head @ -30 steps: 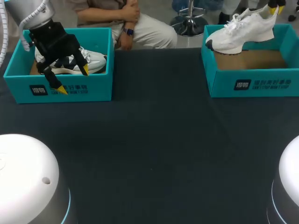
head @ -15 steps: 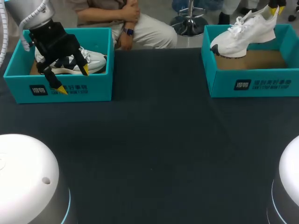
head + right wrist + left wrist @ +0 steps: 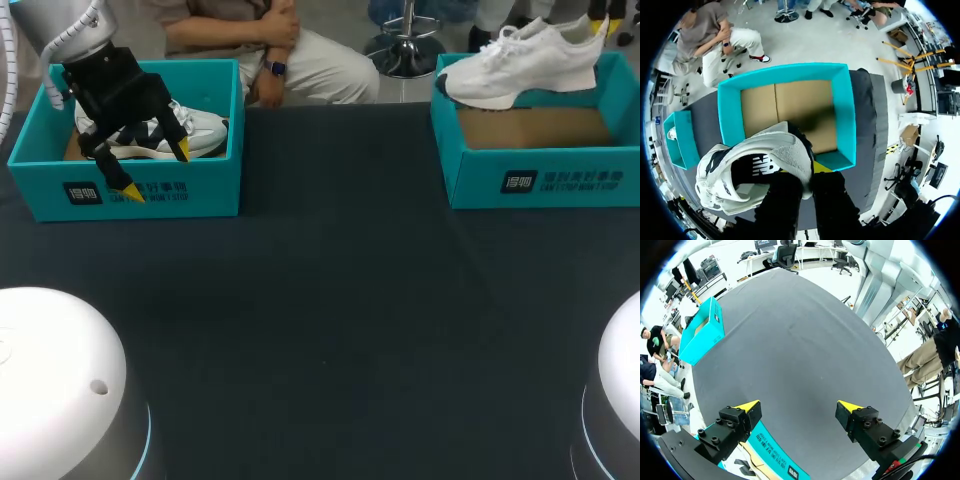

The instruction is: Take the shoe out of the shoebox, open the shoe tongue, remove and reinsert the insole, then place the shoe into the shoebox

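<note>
Holding entry: white lace-up sneaker (image 3: 520, 65), pinched at the heel collar between both fingers of the right gripper (image 3: 807, 172). It hangs clear above the open teal cardboard shoebox (image 3: 540, 165), toe pointing toward the table's middle. Step in hand, as judged: taking the shoe out; tongue and insole work not yet begun.

Left gripper (image 3: 156, 170): fingers spread wide, nothing between them. It is poised over the front wall of a second teal shoebox (image 3: 200, 190), which holds a second white sneaker (image 3: 205, 130).

Hazards, as judged:
- The grip is at one end only, so the toe's weight may swing the shoe or work the soft collar out of the fingers. A drop would land it in the box or on its rim.
- A low sideways carry could catch the sole on the box wall and drag the light box across the dark cloth table (image 3: 340, 320).
</note>
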You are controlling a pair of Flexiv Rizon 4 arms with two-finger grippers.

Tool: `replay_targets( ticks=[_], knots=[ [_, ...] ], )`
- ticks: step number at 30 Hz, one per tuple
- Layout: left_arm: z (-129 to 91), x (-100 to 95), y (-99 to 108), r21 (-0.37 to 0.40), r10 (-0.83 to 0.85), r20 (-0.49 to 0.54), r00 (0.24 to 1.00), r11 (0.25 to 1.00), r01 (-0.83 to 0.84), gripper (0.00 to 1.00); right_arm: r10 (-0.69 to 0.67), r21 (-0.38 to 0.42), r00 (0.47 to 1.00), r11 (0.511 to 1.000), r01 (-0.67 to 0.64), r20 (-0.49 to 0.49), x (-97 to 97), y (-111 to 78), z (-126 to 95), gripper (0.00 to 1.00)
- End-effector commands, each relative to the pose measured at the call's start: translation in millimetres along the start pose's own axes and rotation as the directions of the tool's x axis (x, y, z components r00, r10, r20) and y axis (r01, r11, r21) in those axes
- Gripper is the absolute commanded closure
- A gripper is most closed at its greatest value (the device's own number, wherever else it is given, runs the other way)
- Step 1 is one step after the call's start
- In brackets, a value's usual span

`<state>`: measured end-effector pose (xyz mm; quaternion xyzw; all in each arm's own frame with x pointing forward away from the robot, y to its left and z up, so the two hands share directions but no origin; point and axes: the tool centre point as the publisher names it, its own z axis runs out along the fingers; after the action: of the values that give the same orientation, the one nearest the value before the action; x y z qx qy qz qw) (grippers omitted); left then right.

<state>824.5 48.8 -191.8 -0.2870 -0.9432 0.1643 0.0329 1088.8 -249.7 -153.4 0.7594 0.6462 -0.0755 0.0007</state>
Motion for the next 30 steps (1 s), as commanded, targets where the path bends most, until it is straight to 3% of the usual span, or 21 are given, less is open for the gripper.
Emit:
replay_targets(
  ticks=[1, 16, 30],
  knots=[
    [-0.1, -0.5, 0.3, -0.002, 0.0, -0.003, 1.0, 1.0, 0.0, 0.0, 0.079, -0.044, 0.997, 0.996, -0.078, 0.022, -2.4, -21.1, 1.0, 1.0],
    [-0.1, -0.5, 0.3, -0.002, 0.0, -0.003, 1.0, 1.0, 0.0, 0.0, 0.269, -0.068, 0.963, 0.961, -0.267, 0.02, -12.8, -55.4, 22.3, 1.0],
    [-0.1, -0.5, 0.3, -0.002, 0.0, -0.003, 1.0, 1.0, 0.0, 0.0, 0.269, -0.063, 0.962, 0.962, -0.266, 0.046, -13.0, -55.5, 24.9, 1.0]
  ],
)
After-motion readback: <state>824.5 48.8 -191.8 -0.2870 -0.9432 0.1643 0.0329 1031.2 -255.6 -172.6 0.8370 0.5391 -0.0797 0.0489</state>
